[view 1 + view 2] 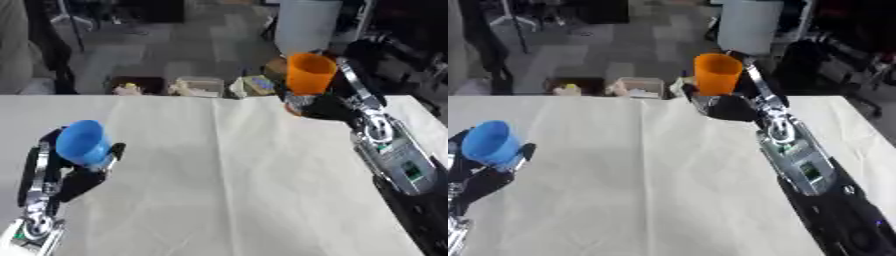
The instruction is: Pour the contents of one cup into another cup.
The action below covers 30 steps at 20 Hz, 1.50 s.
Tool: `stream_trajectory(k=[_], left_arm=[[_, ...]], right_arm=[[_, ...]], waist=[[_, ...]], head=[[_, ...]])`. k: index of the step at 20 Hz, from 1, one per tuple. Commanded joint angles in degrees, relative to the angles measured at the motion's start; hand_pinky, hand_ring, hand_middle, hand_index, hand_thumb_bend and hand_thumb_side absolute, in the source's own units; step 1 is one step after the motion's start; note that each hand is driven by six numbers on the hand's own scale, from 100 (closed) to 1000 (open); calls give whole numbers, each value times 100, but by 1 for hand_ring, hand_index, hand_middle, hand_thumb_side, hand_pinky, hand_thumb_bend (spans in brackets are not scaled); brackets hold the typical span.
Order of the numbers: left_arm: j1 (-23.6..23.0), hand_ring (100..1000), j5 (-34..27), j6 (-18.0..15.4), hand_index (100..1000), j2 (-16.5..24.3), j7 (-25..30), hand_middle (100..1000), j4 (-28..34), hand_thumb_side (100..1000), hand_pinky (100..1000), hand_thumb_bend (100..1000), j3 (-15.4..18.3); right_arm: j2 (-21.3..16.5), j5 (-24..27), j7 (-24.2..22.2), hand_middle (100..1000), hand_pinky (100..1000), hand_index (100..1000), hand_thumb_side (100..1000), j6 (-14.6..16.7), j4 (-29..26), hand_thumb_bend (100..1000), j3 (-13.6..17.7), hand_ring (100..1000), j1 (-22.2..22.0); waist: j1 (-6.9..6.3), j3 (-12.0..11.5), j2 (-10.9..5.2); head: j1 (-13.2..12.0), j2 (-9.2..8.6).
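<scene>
A blue cup (83,142) is held upright above the table's left side, with my left hand (74,172) curled round its lower part. An orange cup (310,73) stands upright in the air over the table's far edge at the right. My right hand (322,106) is shut on its base from below. The two cups are far apart, with the white cloth (227,170) between them. The blue cup looks empty; what the orange cup holds is hidden from me.
The white cloth covers the whole table and has a fold line down its middle. Small boxes and clutter (199,86) sit on the floor just beyond the far edge. A tall white bin (308,22) stands further back.
</scene>
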<state>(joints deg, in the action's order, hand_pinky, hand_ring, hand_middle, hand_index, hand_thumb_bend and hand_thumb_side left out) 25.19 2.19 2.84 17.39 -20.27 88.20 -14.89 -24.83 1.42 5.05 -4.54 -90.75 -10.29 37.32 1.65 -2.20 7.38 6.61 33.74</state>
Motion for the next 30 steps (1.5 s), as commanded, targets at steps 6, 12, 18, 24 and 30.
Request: stream_trajectory(k=[6, 12, 18, 24, 30], left_arm=[[240, 248, 112, 20, 474, 103, 877, 199, -202, 100, 100, 506, -517], [447, 246, 381, -28, 475, -13, 1494, 198, -409, 100, 100, 500, -918], [581, 244, 489, -179, 474, -121, 1995, 195, -479, 100, 100, 498, -1208], [622, 241, 539, -255, 472, -202, 2244, 192, -562, 100, 100, 493, -1316], [668, 239, 570, -335, 472, -232, 2467, 190, -607, 100, 100, 492, -1446]], right_arm=[[-201, -379, -422, 435, 283, 647, 100, 57, -207, 145, -255, 410, 526], [-148, -887, -939, 440, 290, 648, 100, 250, -133, 143, -634, 417, 938], [-14, -1686, -1401, 444, 299, 647, 100, 672, -109, 147, -1007, 426, 1228], [172, -2370, -1591, 454, 316, 649, 100, 1121, -50, 147, -1245, 438, 1335], [346, -3154, -1694, 463, 331, 650, 100, 1685, 140, 148, -1499, 449, 1419]], waist=[[24, -13, -94], [48, -29, -105], [62, -63, -102], [68, -83, -108], [74, -99, -118]], head=[[-32, 10], [-36, 10], [-14, 11], [0, 11], [12, -5]])
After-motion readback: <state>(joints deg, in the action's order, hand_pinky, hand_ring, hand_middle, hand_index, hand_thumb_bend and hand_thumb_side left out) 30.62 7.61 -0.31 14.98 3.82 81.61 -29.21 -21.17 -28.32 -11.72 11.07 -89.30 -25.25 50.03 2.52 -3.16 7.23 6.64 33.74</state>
